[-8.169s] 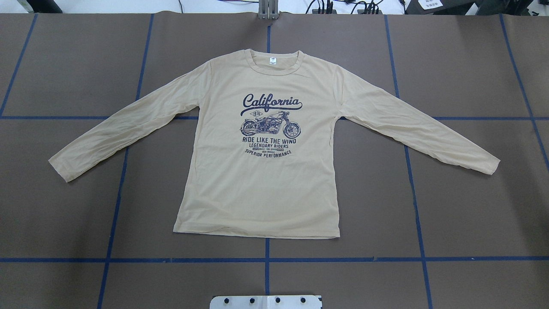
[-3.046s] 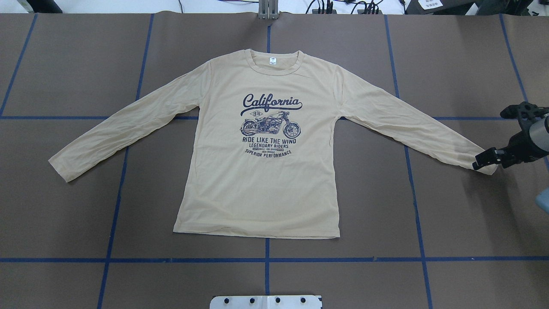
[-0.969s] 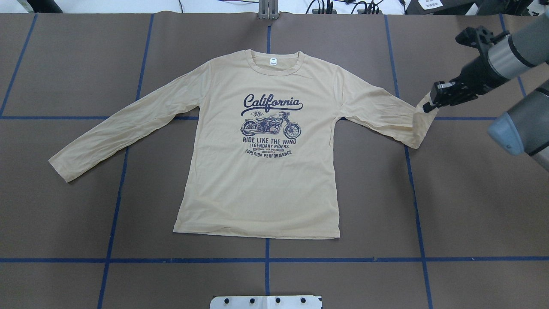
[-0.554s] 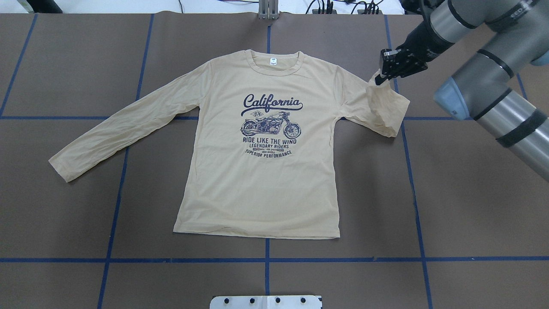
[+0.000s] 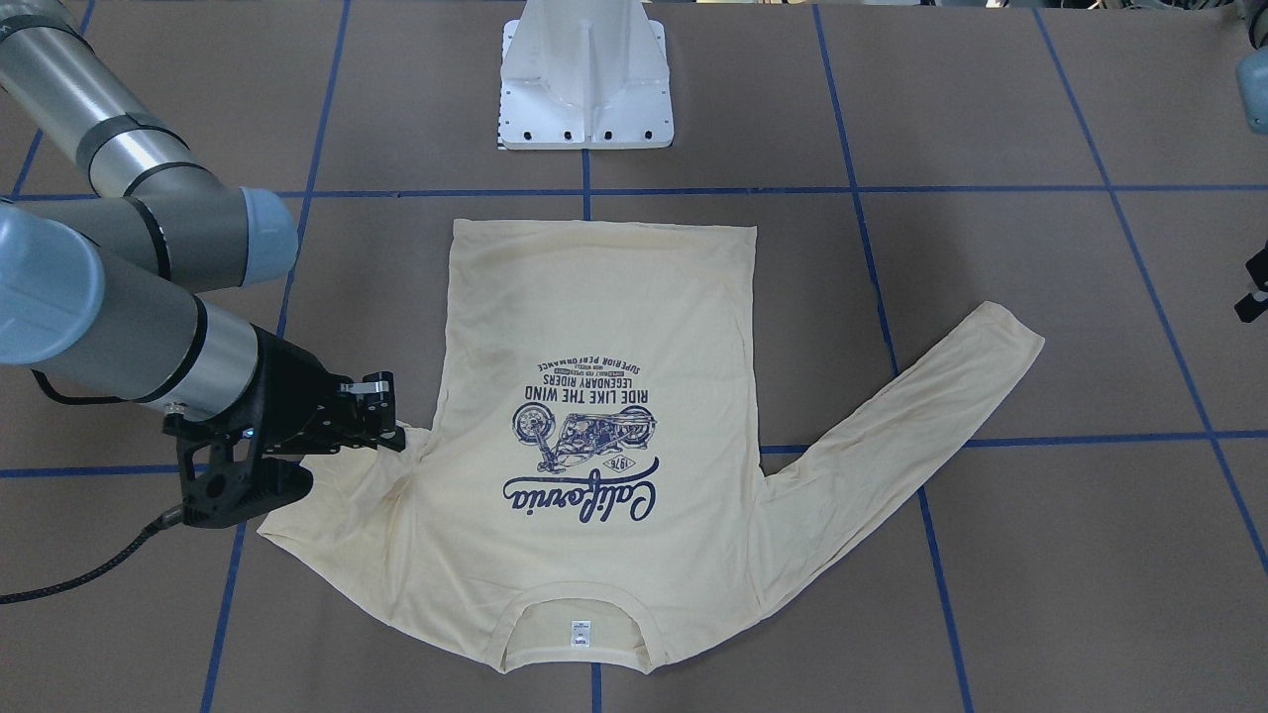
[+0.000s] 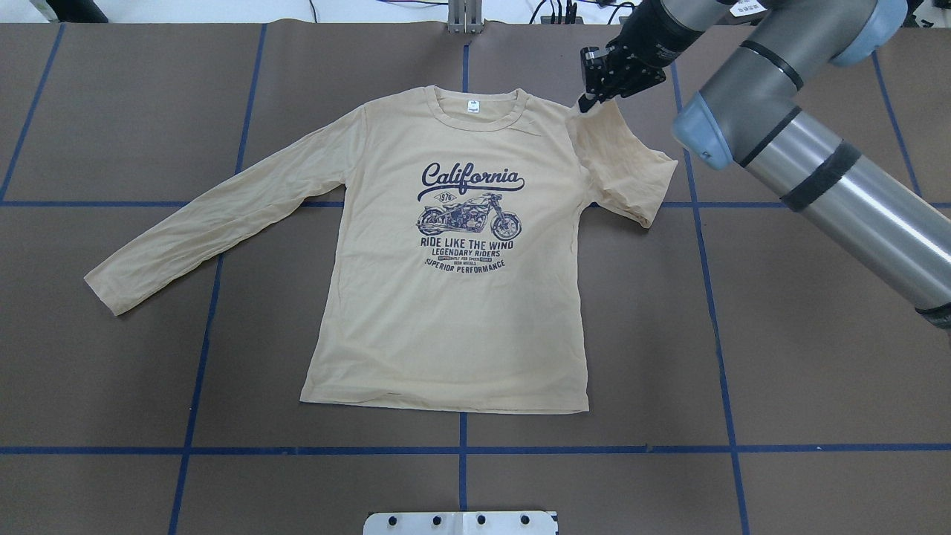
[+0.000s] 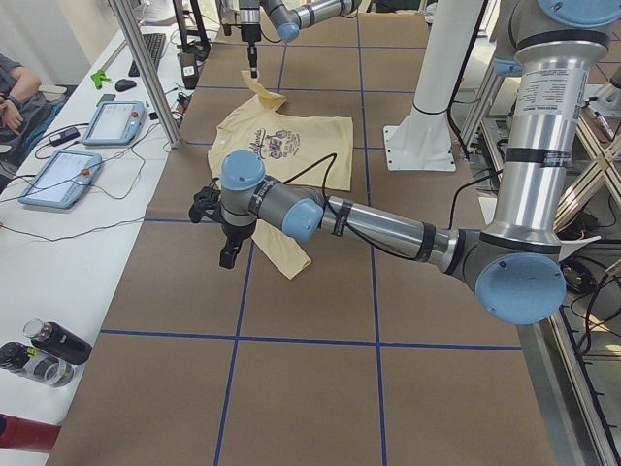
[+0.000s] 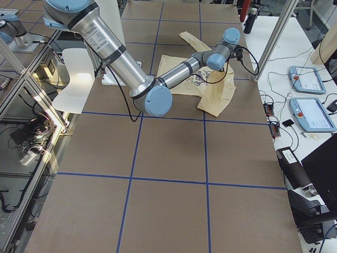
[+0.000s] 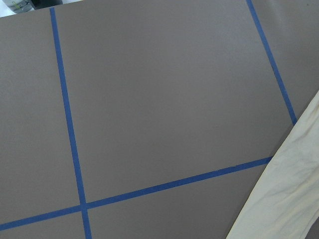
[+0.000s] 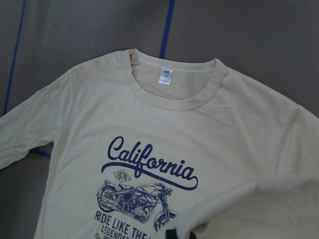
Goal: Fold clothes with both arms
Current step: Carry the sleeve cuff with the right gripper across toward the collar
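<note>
The cream-yellow long-sleeved T-shirt (image 6: 453,319) lies flat, print up, collar at the far side. My right gripper (image 6: 591,100) is shut on the right sleeve's cuff and holds it above the right shoulder, so the sleeve (image 6: 624,167) is doubled back on itself. The front-facing view shows this gripper (image 5: 396,436) at the shirt's edge. The left sleeve (image 6: 215,215) lies stretched out. My left gripper (image 7: 228,254) hovers just outside the left cuff (image 7: 289,260); it is open. The left wrist view shows only the sleeve's edge (image 9: 289,199).
The brown table cover carries blue tape grid lines (image 6: 461,449). The white pedestal base (image 5: 586,74) stands behind the shirt's hem. An operators' bench with tablets (image 7: 58,175), bottles (image 7: 39,349) and a metal post (image 7: 146,68) runs along the far side.
My right gripper has carried the right cuff left and toward the far side, from the outstretched sleeve's end to above the shoulder. The sleeve now folds shorter. The shirt's body has not moved.
</note>
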Action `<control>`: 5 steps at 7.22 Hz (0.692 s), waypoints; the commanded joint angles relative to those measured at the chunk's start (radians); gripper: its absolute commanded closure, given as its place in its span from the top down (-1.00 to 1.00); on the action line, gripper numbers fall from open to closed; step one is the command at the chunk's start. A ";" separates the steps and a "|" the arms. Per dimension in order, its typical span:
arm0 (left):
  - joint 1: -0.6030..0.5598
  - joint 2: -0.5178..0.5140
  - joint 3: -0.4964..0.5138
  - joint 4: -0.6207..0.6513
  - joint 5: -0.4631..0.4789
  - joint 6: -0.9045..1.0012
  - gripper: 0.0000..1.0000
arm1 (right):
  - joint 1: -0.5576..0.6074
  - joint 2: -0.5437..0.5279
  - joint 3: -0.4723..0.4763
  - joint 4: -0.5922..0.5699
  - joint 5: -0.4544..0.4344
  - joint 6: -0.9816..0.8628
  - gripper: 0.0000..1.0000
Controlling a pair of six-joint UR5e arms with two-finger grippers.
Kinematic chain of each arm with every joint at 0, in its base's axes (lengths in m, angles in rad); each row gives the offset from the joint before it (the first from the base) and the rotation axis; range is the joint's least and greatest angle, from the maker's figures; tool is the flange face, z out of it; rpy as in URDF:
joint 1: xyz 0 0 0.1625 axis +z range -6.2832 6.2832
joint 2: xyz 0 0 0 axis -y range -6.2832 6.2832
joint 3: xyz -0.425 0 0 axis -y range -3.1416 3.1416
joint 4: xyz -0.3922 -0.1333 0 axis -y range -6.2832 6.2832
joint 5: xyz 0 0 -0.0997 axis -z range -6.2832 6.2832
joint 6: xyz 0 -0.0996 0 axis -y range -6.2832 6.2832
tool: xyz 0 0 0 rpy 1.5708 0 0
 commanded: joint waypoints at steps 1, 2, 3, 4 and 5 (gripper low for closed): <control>0.000 0.000 0.023 -0.002 0.000 0.005 0.99 | -0.063 0.150 -0.084 0.002 -0.093 0.000 -1.00; 0.000 0.002 0.040 -0.002 0.000 0.010 0.99 | -0.094 0.199 -0.114 0.002 -0.142 0.000 -1.00; 0.000 0.003 0.052 -0.003 -0.002 0.012 0.99 | -0.124 0.247 -0.157 0.003 -0.179 0.000 -1.00; 0.000 0.005 0.052 -0.003 -0.002 0.012 0.99 | -0.164 0.255 -0.164 0.005 -0.245 0.002 -1.00; 0.000 0.005 0.059 -0.003 -0.002 0.012 0.99 | -0.183 0.258 -0.168 0.005 -0.270 0.002 -1.00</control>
